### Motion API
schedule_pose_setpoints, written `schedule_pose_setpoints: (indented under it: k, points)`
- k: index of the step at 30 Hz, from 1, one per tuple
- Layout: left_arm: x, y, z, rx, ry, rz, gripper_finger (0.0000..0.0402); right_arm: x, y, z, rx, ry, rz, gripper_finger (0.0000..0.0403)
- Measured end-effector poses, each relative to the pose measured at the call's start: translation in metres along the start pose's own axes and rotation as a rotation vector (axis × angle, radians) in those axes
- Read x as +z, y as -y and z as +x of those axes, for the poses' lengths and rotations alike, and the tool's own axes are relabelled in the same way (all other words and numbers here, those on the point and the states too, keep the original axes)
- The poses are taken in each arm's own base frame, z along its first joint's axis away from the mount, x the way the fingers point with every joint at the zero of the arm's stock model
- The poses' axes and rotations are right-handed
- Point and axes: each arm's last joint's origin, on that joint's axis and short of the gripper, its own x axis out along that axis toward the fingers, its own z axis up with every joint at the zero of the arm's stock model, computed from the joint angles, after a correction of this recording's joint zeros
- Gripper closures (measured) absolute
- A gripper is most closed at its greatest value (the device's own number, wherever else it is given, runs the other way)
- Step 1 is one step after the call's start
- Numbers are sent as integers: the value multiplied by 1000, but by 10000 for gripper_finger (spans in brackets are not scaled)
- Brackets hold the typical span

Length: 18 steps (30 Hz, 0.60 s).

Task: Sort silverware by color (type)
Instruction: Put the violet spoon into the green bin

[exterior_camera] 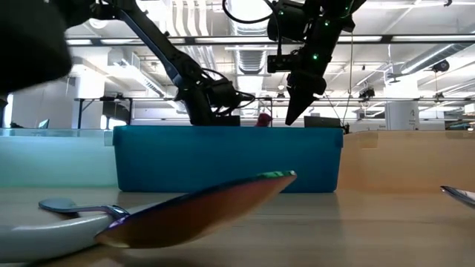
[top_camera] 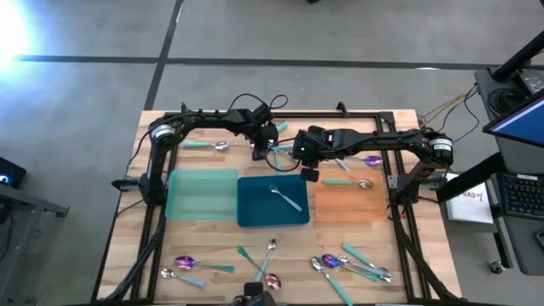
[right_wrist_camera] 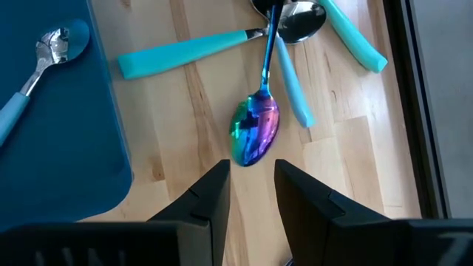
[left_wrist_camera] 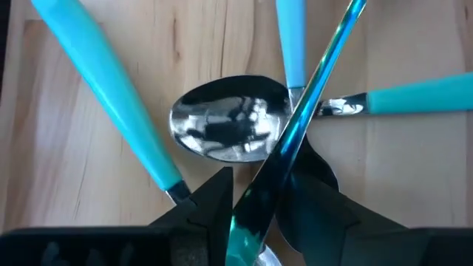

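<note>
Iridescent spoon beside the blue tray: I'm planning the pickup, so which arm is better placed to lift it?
Left. The left hand is closing on the handle of the iridescent spoon; the right hand only hovers open near its bowl.

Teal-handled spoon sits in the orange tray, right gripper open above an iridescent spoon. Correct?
Correct. The teal-handled spoon lies in the orange tray, as the high view shows. The rest holds: the right gripper is open above the iridescent spoon.
</note>
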Motion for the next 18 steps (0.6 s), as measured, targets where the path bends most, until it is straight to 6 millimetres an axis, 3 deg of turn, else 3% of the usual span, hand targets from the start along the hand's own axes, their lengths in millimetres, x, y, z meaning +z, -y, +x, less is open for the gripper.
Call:
schedule_pose_setpoints:
  k: [4, 8, 18]
  points:
    - [-2, 0, 4, 7, -21, -10, 317, 0, 0, 0, 0, 0, -1, 305]
    - [-2, 0, 5, 10, -26, -28, 371, 0, 0, 0, 0, 0, -2, 305]
    - [-1, 3, -7, -1, -21, -89, 373, 0, 0, 0, 0, 0, -3, 305]
